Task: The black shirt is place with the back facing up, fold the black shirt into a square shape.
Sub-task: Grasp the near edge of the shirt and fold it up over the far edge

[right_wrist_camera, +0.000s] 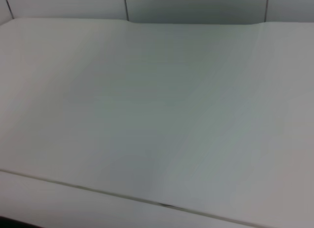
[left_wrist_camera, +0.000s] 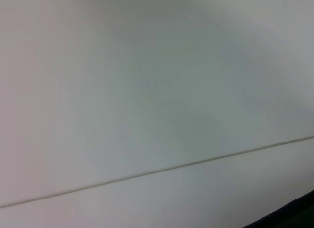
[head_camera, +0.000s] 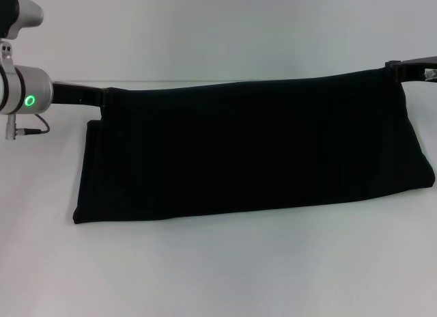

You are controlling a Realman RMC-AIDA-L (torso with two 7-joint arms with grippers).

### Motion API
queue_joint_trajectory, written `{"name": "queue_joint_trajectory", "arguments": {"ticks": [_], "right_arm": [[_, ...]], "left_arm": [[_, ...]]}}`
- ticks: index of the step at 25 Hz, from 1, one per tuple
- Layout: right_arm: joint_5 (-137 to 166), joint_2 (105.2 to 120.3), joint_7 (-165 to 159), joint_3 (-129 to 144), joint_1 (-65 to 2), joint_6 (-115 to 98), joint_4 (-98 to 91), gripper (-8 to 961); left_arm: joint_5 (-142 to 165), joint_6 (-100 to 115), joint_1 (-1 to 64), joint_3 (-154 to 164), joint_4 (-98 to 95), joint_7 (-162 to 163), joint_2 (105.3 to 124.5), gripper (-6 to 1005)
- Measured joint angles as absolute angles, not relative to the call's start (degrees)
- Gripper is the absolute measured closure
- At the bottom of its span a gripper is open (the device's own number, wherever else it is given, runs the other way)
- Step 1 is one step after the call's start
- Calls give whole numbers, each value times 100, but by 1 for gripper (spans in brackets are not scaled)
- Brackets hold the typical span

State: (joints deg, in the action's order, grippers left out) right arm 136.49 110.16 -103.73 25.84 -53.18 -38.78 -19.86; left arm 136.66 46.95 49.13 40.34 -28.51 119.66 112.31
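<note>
left claw (head_camera: 102,97) | right claw (head_camera: 395,70) | gripping black shirt (head_camera: 252,149) top corners

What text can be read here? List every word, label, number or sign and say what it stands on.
None can be read.
The black shirt shows plain black fabric, no lettering on the side in view.
The left arm's silver housing carries a lit green ring, a light and not text.
The white table is unmarked.
The left gripper and right gripper at the shirt's top corners show no markings.
</note>
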Motion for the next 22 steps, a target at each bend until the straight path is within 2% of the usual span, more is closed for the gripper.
{"name": "queue_joint_trajectory", "arguments": {"ticks": [22], "right_arm": [[13648,10959,-10415,2938,-5462,-3864,-2006,955]], "left_arm": [[13629,4648,4872,3991,-2849,11982,11267,900]]}}
